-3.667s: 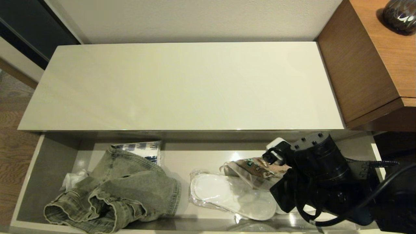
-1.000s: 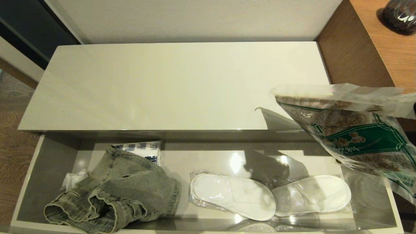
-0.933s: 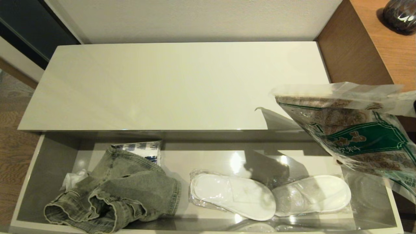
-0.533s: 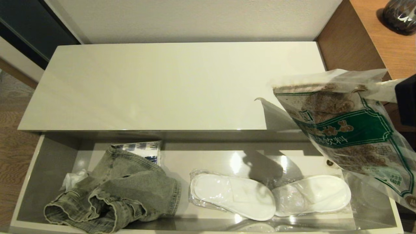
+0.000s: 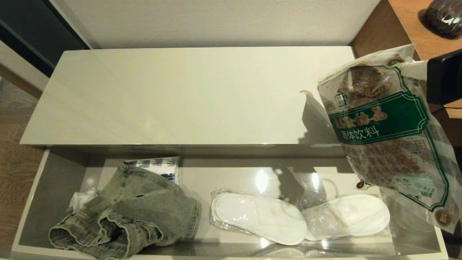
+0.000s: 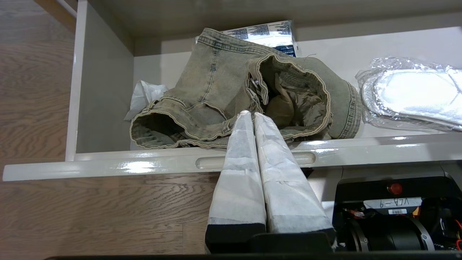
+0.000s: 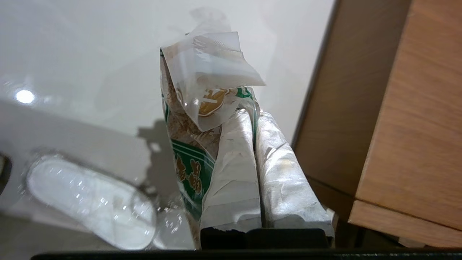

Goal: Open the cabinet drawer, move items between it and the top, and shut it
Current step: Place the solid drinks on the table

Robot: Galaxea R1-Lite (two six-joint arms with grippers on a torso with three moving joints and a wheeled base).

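- The left gripper hangs in front of the cabinet drawer's face near its left end, above the wooden floor; its two wrapped fingers are pressed together with nothing between them.
- The cabinet drawer stands pulled out below the top.
- In the drawer's left part lies the denim garment, crumpled, reaching the front wall; a white crumpled wrapper shows at its left side and a blue-and-white printed packet sticks out from under it at the back wall.
- Just right of the garment, from the drawer's middle toward its right end, lie the white slippers in clear plastic — flat on the drawer floor, the two overlapping.
- The bag of brown granules hangs in the air over the right end of the top and of the drawer, green band facing up and its lower end dangling above the drawer's right corner.
- The right gripper is clamped tight on the bag's upper corner, beside the wooden side cabinet that stands against the right end of the top.
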